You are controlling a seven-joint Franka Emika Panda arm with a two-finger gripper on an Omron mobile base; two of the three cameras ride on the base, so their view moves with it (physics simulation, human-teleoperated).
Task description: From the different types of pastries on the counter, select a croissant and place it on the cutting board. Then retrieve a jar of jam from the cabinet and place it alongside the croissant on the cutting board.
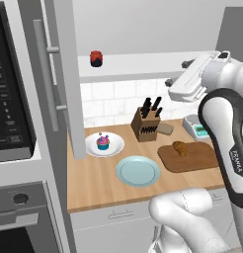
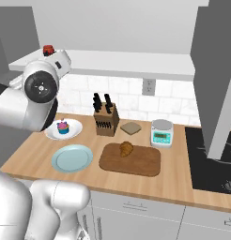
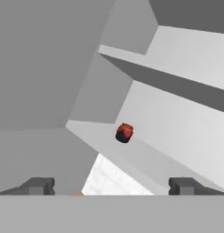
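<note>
Right base view shows the croissant [image 2: 126, 148] on the cutting board [image 2: 136, 164] at centre, while the jar of jam [image 3: 124, 133] sits on the cabinet shelf [image 3: 145, 157] mid-frame in the hand view, the spread, empty claw [image 3: 111, 185] well short of it.

The arm [image 1: 227, 143] is raised, its gripper [image 3: 111, 185] empty with jaws spread wide.

Golden-brown ridged croissant [image 1: 181, 147] on dark brown cutting board [image 1: 190, 159]; light wooden counter [image 1: 94, 185] with plank grain. Dark jar of jam [image 1: 96, 59] with red lid on white cabinet [image 1: 143, 64] shelf. Cupcake [image 1: 102, 143] with blue wrapper and pink frosting on white plate [image 1: 115, 147]; round plate [image 1: 138, 171] was light blue
</note>
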